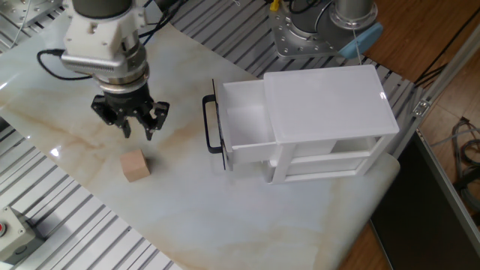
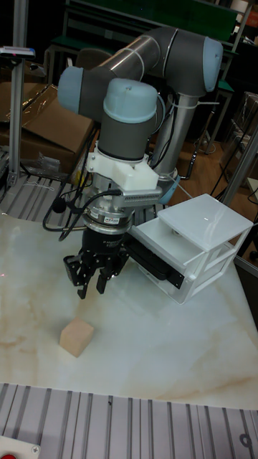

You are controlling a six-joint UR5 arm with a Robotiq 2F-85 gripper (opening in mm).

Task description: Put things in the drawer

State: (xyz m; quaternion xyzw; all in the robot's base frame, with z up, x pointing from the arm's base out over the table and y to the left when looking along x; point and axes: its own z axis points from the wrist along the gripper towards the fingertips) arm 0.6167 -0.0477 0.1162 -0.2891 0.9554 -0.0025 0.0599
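A small light-tan wooden cube (image 1: 135, 165) (image 2: 77, 338) rests on the marble tabletop. My gripper (image 1: 135, 130) (image 2: 90, 290) hangs open just above and slightly behind it, with nothing between its fingers. The white top drawer (image 1: 244, 124) (image 2: 154, 251) of the small cabinet (image 1: 330, 105) stands pulled out toward the left, its thin black bar handle (image 1: 211, 124) facing the cube. The inside of the drawer looks bare.
The cabinet's lower tier (image 1: 330, 161) has no handle. The arm's metal base (image 1: 300, 30) is mounted behind the cabinet. Ribbed metal rails (image 1: 67, 225) border the marble slab, and a control box with a red button (image 1: 7, 232) sits at the lower left corner.
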